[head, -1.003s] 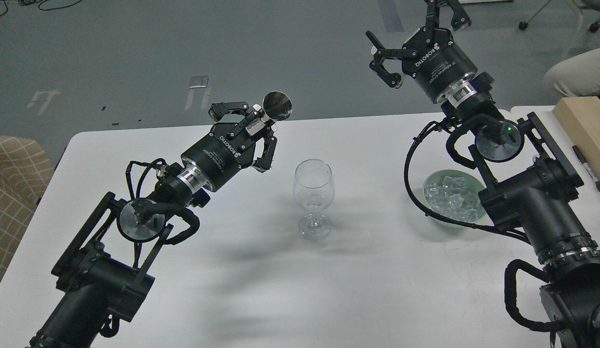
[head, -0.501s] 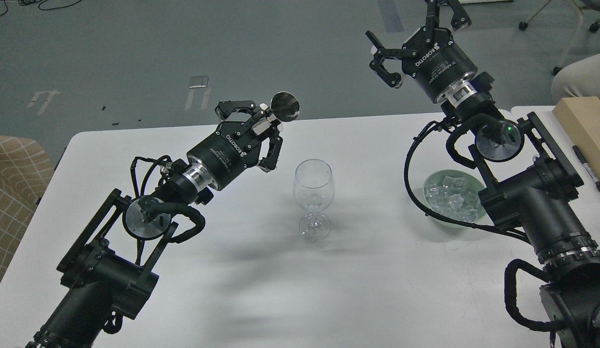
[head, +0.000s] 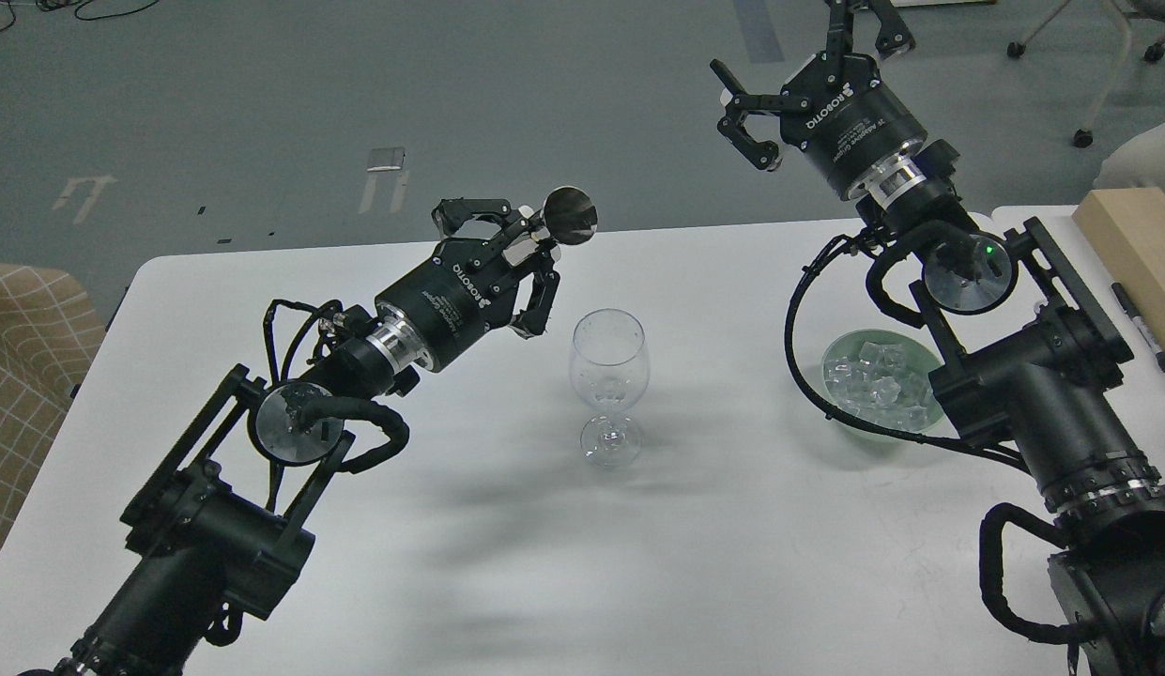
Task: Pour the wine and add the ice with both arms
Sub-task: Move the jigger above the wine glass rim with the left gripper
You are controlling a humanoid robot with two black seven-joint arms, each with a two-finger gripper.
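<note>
Head view of the pouring stage. The left gripper (head: 526, 246) pinches a small metal cup (head: 569, 215), tilted on its side, just left of and above the rim of the empty wine glass (head: 608, 385), which stands at the centre of the white table (head: 732, 563). The right gripper (head: 807, 66) hangs high at the far right, fingers spread and empty. The ice (head: 873, 380) lies heaped in a pale green bowl (head: 840, 352) at the right, partly hidden by the right arm (head: 1033, 413). The cubes are probably hard, wet and slippery, so each is best pinched across two flat faces. The glass looks thin and fragile, likely to tip if knocked.
</note>
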